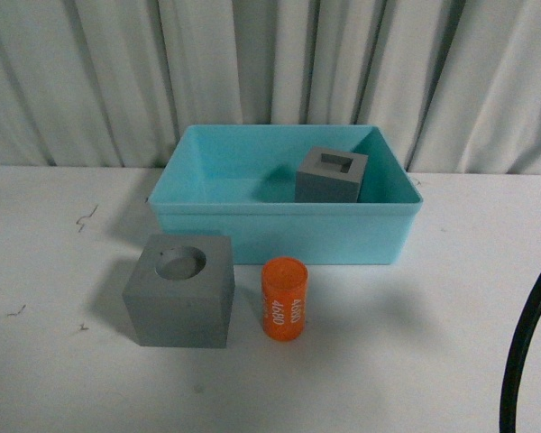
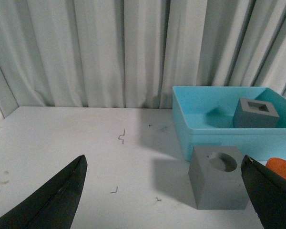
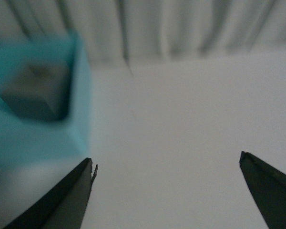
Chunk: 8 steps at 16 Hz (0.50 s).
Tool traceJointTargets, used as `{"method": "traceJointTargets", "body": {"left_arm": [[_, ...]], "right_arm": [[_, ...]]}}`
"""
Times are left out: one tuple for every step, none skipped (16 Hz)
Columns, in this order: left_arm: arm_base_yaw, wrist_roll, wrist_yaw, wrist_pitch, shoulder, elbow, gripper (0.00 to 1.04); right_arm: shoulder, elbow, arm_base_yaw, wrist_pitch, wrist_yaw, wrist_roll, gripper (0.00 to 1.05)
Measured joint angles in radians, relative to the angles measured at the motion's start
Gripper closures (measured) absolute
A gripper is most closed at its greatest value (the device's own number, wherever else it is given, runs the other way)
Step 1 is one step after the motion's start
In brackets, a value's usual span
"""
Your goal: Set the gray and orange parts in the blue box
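**Status: one part boxed, two parts on the bench**

1. Part locations (front view). The light blue rectangular plastic tub (image 1: 279, 233) stands at centre frame on the white bench (image 1: 415, 370). The matte gray cube with a square recess (image 1: 331, 176) sits inside it, towards the tub's right rear. The matte gray cube with a round recess (image 1: 180, 290) rests on the bench at lower left of centre, just in front of the tub. The orange cylinder with white digits (image 1: 283, 298) stands upright just beside that cube, to its right.

2. Hand state. The left hand (image 2: 163, 160) is spread wide and carries nothing. The right hand (image 3: 165, 157) is likewise spread and empty.

3. Step in hand. Judged from this layout, the task is about one third done and the next pick is pending. The round-recess cube lies ahead of the left hand. The next move calls for straddling its flat sides, closing, lifting over the tub wall and releasing.

4. Limits of view. Neither arm shows in the front view. The right wrist view is blurred, so the tub and the cube in it are soft shapes only. In the left wrist view a finger covers part of the orange cylinder. A black cable (image 1: 527, 343) is cut off at the lower right edge.
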State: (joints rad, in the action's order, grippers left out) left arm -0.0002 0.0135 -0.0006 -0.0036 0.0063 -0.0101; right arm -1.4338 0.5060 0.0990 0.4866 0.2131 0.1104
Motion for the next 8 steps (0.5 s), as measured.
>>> {"method": "traceJointTargets", "body": {"left_arm": [[0.0,0.0,0.0,0.0,0.0,0.0,0.07],[0.0,0.0,0.0,0.001,0.0,0.0,0.07],[0.0,0.0,0.0,0.0,0.0,0.0,0.07],[0.0,0.0,0.0,0.0,0.0,0.0,0.07],[0.0,0.0,0.0,0.0,0.0,0.0,0.07],[0.0,0.0,0.0,0.0,0.0,0.0,0.07],[0.0,0.0,0.0,0.0,0.0,0.0,0.07],[0.0,0.0,0.0,0.0,0.0,0.0,0.07]], "right_arm": [[-0.034,-0.037,-0.008,0.266,-0.066,-0.033,0.14],[-0.037,-0.115,-0.016,0.483,-0.123,-0.066,0.27],[-0.004,-0.264,-0.032,0.652,-0.143,-0.09,0.51],[0.121,-0.31,-0.081,0.636,-0.205,-0.101,0.75],[0.168,-0.337,-0.098,0.61,-0.205,-0.103,0.86],[0.202,-0.362,-0.101,0.585,-0.206,-0.103,0.95],[0.253,-0.389,-0.099,0.549,-0.21,-0.106,1.03],[0.311,-0.407,-0.099,0.517,-0.21,-0.107,1.03]]}}
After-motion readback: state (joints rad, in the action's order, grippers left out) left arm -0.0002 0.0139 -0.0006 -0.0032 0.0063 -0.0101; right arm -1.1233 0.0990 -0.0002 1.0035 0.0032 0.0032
